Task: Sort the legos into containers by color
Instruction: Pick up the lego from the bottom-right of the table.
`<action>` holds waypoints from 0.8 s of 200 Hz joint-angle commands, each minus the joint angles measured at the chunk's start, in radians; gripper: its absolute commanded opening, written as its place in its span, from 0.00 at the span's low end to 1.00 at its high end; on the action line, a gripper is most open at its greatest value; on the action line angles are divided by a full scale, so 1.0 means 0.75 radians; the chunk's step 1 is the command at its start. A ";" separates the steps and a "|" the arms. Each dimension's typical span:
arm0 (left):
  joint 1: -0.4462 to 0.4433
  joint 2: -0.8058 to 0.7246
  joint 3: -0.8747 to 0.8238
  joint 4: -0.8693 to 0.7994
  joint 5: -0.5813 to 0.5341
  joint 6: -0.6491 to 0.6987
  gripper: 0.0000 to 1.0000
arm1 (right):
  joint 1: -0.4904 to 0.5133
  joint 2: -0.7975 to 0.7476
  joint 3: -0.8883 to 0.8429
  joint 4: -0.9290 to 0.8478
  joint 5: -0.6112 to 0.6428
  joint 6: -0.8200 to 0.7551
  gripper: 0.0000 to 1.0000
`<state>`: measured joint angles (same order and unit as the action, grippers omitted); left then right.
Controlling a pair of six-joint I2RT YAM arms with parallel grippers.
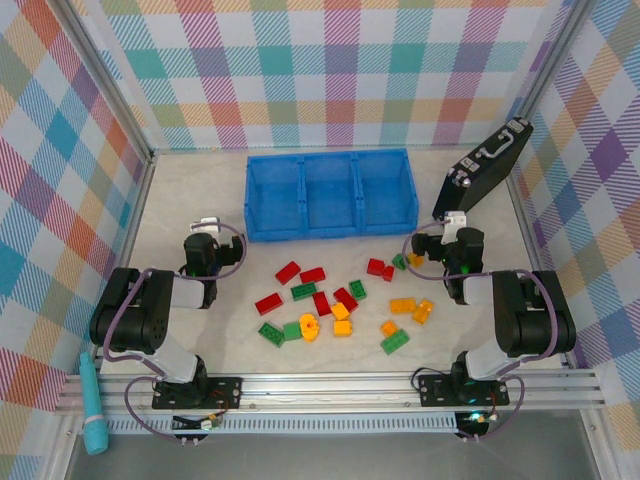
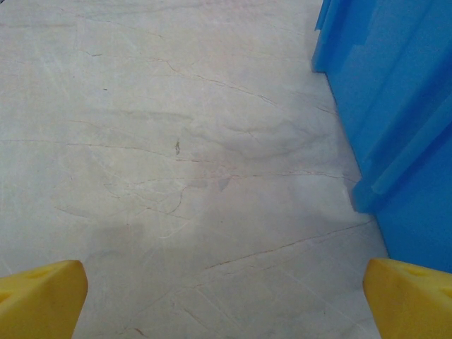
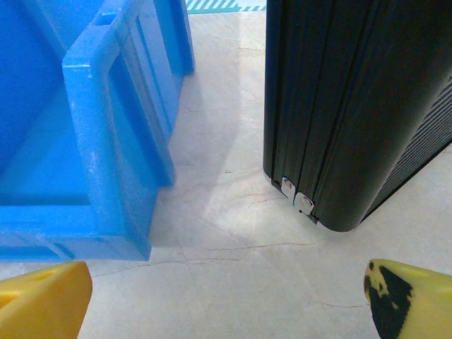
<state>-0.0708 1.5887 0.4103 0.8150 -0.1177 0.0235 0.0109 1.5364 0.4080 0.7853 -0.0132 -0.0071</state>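
The blue bin (image 1: 330, 228) lies with its long axis left to right across the far half of the table (image 1: 190, 190), its three compartments opening upward. It leaves a wide bare strip off its left end and a narrower channel between its right end and the black case (image 1: 485, 165). The legos (image 1: 321, 303) lie loose just in front of the bin, between the two arms, their long sides pointing in mixed directions. The left gripper (image 2: 226, 304) hangs with jaws apart over the bare strip beside the bin's left wall, and the right gripper (image 3: 226, 300), jaws likewise apart, faces the channel.
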 commanded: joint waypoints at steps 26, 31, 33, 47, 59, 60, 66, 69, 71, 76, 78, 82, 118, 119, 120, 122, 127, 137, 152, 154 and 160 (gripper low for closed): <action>-0.006 -0.014 0.009 0.043 -0.009 0.007 1.00 | -0.012 -0.003 0.012 0.040 -0.025 0.021 0.99; -0.007 -0.014 0.008 0.042 -0.012 0.006 1.00 | -0.012 -0.003 0.012 0.039 -0.025 0.022 0.99; -0.006 -0.014 0.008 0.042 -0.010 0.006 1.00 | -0.012 -0.003 0.012 0.039 -0.025 0.020 0.99; -0.009 -0.014 0.007 0.042 -0.010 0.008 1.00 | -0.012 -0.003 0.012 0.039 -0.025 0.020 0.99; -0.009 -0.014 0.007 0.042 -0.010 0.007 1.00 | -0.012 -0.003 0.012 0.039 -0.025 0.022 0.99; -0.007 -0.014 0.007 0.042 -0.010 0.007 1.00 | -0.012 -0.003 0.012 0.039 -0.025 0.022 0.99; -0.007 -0.014 0.007 0.042 -0.010 0.006 1.00 | -0.011 -0.003 0.012 0.039 -0.025 0.022 0.99; -0.007 -0.014 0.009 0.042 -0.009 0.006 1.00 | -0.010 -0.003 0.012 0.039 -0.025 0.022 0.99; -0.007 -0.014 0.009 0.042 -0.010 0.006 1.00 | -0.010 -0.003 0.013 0.039 -0.025 0.022 0.99; -0.006 -0.014 0.009 0.041 -0.009 0.006 1.00 | -0.011 -0.002 0.014 0.039 -0.025 0.022 0.99; -0.006 -0.014 0.009 0.040 -0.009 0.006 1.00 | -0.010 -0.001 0.014 0.039 -0.025 0.021 0.99; -0.006 -0.014 0.008 0.042 -0.011 0.006 1.00 | -0.011 -0.003 0.013 0.037 -0.025 0.022 0.99; -0.008 -0.143 0.220 -0.426 0.023 0.022 1.00 | -0.010 -0.019 0.011 0.049 -0.007 0.027 0.99; -0.008 -0.149 0.235 -0.452 0.026 0.023 1.00 | -0.011 -0.024 0.012 0.043 -0.003 0.031 0.99; -0.009 -0.154 0.249 -0.475 0.027 0.026 1.00 | -0.011 -0.027 0.013 0.035 0.000 0.032 0.99; -0.010 -0.161 0.275 -0.518 0.033 0.030 1.00 | -0.011 -0.046 0.017 0.020 0.007 0.035 0.99; -0.016 -0.183 0.337 -0.620 0.045 0.043 1.00 | -0.011 -0.094 0.037 -0.065 0.023 0.038 0.99; -0.045 -0.228 0.450 -0.786 0.030 0.054 1.00 | -0.012 -0.205 0.107 -0.289 0.086 0.066 0.99; -0.092 -0.285 0.604 -0.969 -0.028 0.042 1.00 | -0.011 -0.332 0.232 -0.622 0.149 0.151 0.99; -0.097 -0.291 0.625 -0.993 -0.031 0.038 1.00 | -0.011 -0.344 0.250 -0.668 0.154 0.167 0.99; -0.113 -0.306 0.688 -1.054 -0.033 0.031 1.00 | -0.011 -0.375 0.304 -0.793 0.172 0.215 0.99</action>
<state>-0.1009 1.4540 0.7532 0.3279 -0.1177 0.0410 0.0109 1.3846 0.4774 0.5335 0.0391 0.0380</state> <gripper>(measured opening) 0.998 0.987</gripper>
